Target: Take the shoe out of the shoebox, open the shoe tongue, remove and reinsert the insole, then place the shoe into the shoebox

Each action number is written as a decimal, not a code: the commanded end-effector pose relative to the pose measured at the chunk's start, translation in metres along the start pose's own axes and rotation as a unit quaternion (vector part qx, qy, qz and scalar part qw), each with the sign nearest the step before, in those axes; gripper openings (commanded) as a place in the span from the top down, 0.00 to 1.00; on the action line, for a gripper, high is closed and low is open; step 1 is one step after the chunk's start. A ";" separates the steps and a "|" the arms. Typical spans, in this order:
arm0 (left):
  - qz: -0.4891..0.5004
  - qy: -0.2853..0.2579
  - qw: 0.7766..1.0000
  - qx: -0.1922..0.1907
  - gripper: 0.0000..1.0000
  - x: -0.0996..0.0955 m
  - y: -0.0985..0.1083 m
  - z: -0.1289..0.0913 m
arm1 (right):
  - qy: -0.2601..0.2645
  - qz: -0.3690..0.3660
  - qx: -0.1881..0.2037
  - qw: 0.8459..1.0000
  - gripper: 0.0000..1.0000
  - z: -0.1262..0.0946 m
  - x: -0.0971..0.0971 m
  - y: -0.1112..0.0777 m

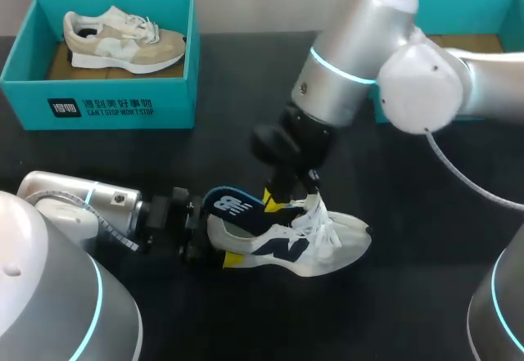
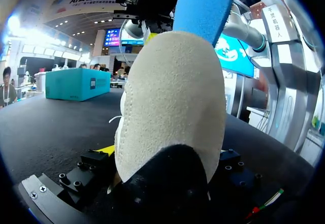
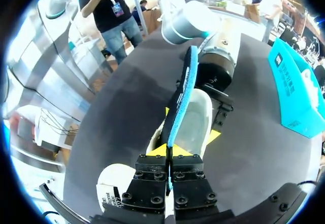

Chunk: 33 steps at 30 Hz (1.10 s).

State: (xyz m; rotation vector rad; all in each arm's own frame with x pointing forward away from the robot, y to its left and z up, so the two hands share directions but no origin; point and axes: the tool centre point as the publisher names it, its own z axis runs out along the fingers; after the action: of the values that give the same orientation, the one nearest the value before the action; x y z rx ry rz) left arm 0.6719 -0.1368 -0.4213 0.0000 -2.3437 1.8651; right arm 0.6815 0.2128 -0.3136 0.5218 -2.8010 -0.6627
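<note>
The shoe [image 1: 307, 242] stands on its sole on the black counter [image 1: 426, 238], out of the shoebox [image 1: 102, 103] and well apart from it, toe toward my right arm and heel toward my left. It is white and cream with a navy side emblem, white laces loose over the tongue, and a rough cream heel panel above a black sole edge, seen close in the left wrist view. The insole [image 1: 233, 205] stands partly out of the shoe's opening, dark with a blue edge and a white logo printed on its face.

The right tool [image 1: 278, 200] hangs from an arm that comes in from the right and bends steeply down over the shoe's middle. Its yellow tips are clenched flat on the insole's edge, one finger on each side, as the right wrist view shows. The left tool [image 1: 217, 234] lies low and level along the counter from the lower left, its fingers pressed to either side of the heel, grasping the shoe.

The shoebox sits at the counter's far left, teal, open on top, with dark print and a small dark label on its front wall. Inside it rests a second shoe [image 1: 123, 40], beige and white. A second teal box [image 1: 483, 9] stands at the far right, partly behind my right arm.
</note>
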 end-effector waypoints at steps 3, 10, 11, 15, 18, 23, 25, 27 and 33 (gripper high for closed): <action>0.000 0.001 1.000 -0.001 1.00 -0.002 0.002 0.002 | 0.075 0.001 0.006 0.997 1.00 0.006 -0.016 0.009; 0.000 0.001 1.000 -0.001 1.00 -0.002 0.002 0.002 | 0.111 0.006 -0.005 0.994 1.00 0.013 -0.019 0.009; 0.000 0.001 1.000 -0.001 1.00 -0.002 0.002 0.002 | 0.115 0.006 -0.004 0.993 1.00 0.013 -0.019 0.009; 0.000 0.001 1.000 -0.001 1.00 -0.002 0.002 0.002 | 0.126 0.000 0.004 0.992 1.00 0.011 -0.019 0.015; 0.000 0.001 1.000 -0.001 1.00 -0.002 0.002 0.002 | 0.136 -0.001 0.007 0.991 1.00 0.013 -0.019 0.016; 0.000 0.001 1.000 -0.001 1.00 -0.002 0.002 0.002 | 0.135 0.010 -0.008 0.991 0.81 0.017 -0.017 0.014; 0.000 0.001 1.000 -0.001 1.00 -0.002 0.002 0.002 | 0.134 0.012 -0.007 0.991 0.74 0.015 -0.016 0.013; 0.000 0.001 1.000 -0.001 1.00 -0.002 0.002 0.002 | 0.134 0.020 -0.006 0.991 0.55 0.012 -0.015 0.013; 0.000 0.001 1.000 -0.001 1.00 -0.002 0.002 0.002 | 0.136 0.044 -0.004 0.990 0.00 0.000 -0.015 0.012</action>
State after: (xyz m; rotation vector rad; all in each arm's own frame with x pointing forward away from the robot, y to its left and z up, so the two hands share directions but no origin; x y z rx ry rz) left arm 0.6719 -0.1369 -0.4213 0.0000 -2.3436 1.8652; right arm 0.6918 0.2325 -0.3159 0.4515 -2.5420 -0.5421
